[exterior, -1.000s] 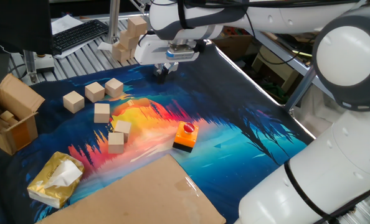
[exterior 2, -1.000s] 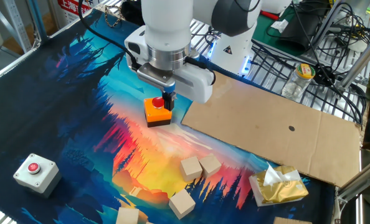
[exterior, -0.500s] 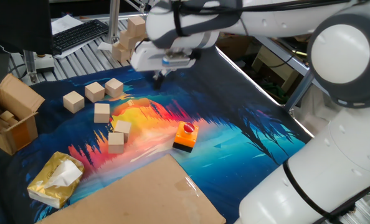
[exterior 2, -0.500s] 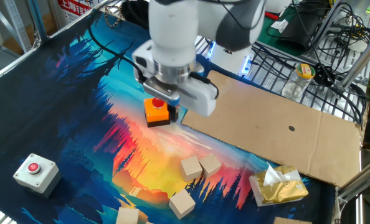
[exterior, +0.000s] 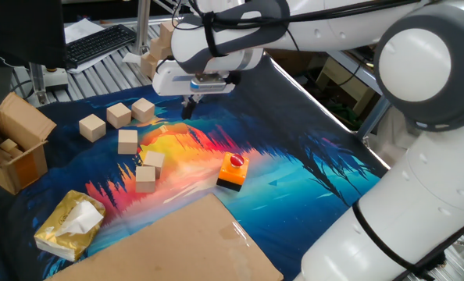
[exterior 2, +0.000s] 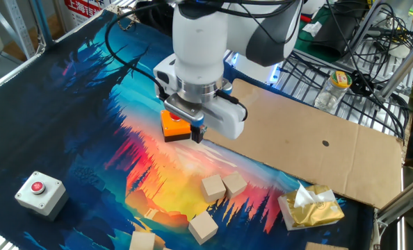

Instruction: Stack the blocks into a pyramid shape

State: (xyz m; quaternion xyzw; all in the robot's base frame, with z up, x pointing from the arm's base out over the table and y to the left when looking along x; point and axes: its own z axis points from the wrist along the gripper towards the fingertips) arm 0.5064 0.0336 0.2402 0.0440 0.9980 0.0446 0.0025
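Several pale wooden blocks lie loose on the colourful mat at the left: three in a row (exterior: 92,126), (exterior: 119,115), (exterior: 144,110), one below them (exterior: 127,141), and two touching (exterior: 153,161), (exterior: 145,179). None is stacked. In the other fixed view some show near the bottom edge (exterior 2: 213,187), (exterior 2: 235,184), (exterior 2: 203,226). My gripper (exterior: 189,107) hangs above the mat, right of the row of three blocks and apart from them. Its dark fingers look pressed together with nothing between them. In the other fixed view the gripper (exterior 2: 198,132) sits just beside the orange button block.
An orange-and-black block with a red button (exterior: 233,171) stands mid-mat. A cardboard sheet (exterior: 177,242) covers the near part. A tissue pack (exterior: 69,225) and an open cardboard box (exterior: 17,140) are at the left. A grey button box (exterior 2: 39,191) sits apart.
The arm has swung left toward the row of blocks and come a little lower. The fingers look the same. No block has moved.
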